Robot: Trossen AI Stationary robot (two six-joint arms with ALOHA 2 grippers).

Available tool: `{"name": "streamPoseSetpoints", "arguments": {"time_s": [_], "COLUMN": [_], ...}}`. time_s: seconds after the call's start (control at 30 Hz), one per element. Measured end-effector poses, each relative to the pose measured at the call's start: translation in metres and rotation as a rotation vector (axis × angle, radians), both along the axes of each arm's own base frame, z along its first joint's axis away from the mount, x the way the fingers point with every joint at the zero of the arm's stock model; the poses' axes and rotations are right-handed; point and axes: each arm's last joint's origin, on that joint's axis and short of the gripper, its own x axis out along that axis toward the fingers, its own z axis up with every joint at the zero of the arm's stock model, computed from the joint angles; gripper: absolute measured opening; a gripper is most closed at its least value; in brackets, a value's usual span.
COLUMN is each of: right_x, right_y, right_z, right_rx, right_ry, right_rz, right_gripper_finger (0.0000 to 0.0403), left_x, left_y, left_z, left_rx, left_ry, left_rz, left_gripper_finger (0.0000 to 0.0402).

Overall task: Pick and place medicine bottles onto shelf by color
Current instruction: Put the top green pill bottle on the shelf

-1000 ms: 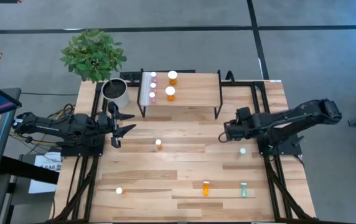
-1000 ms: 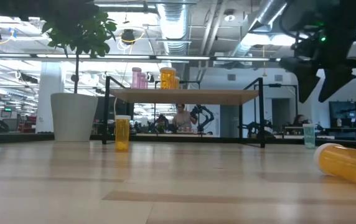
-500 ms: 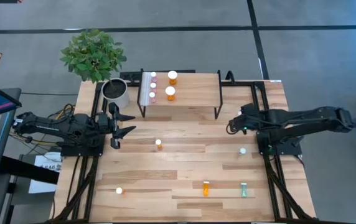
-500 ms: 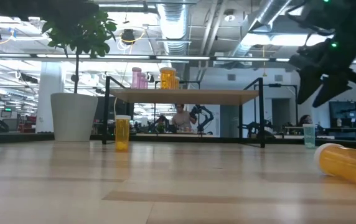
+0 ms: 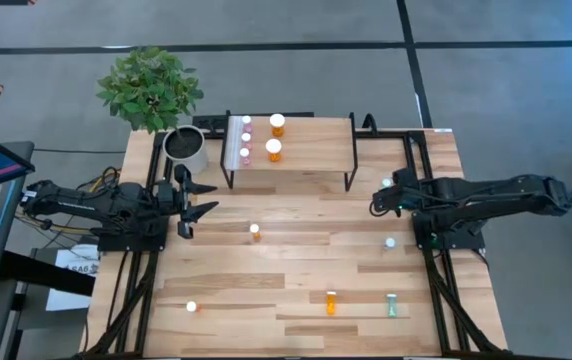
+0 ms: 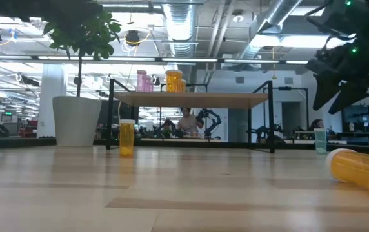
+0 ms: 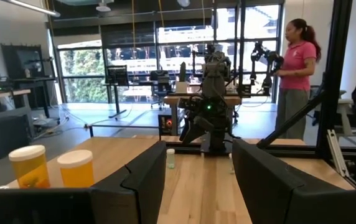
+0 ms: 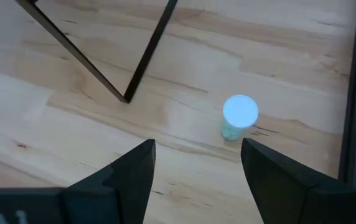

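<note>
Right of centre in the high view, the right pincer [image 5: 378, 203] hovers spread wide and empty above the tabletop [image 5: 306, 270], a pale green bottle [image 5: 390, 242] standing just below it in frame. At upper centre the shelf [image 5: 311, 145] carries three pink bottles [image 5: 245, 139] and two large orange bottles [image 5: 275, 138]. At left, the left pincer [image 5: 194, 202] waits part-open, holding nothing.
</note>
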Motion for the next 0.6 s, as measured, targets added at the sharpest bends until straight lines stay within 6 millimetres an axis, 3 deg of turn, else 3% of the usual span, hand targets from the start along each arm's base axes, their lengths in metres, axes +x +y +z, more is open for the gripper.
{"name": "streamPoseSetpoints", "arguments": {"time_s": [0.6], "right_x": [0.0031], "right_y": [-0.0013], "right_z": [0.0024], "right_rx": [-0.044], "right_ry": [-0.039], "right_rz": [-0.019], "right_gripper_finger": [0.026], "left_x": [0.0], "left_y": [0.0], "left_z": [0.0001], "left_rx": [0.0], "left_ry": [-0.001], "left_rz": [0.001], "left_gripper_finger": [0.0173]}}
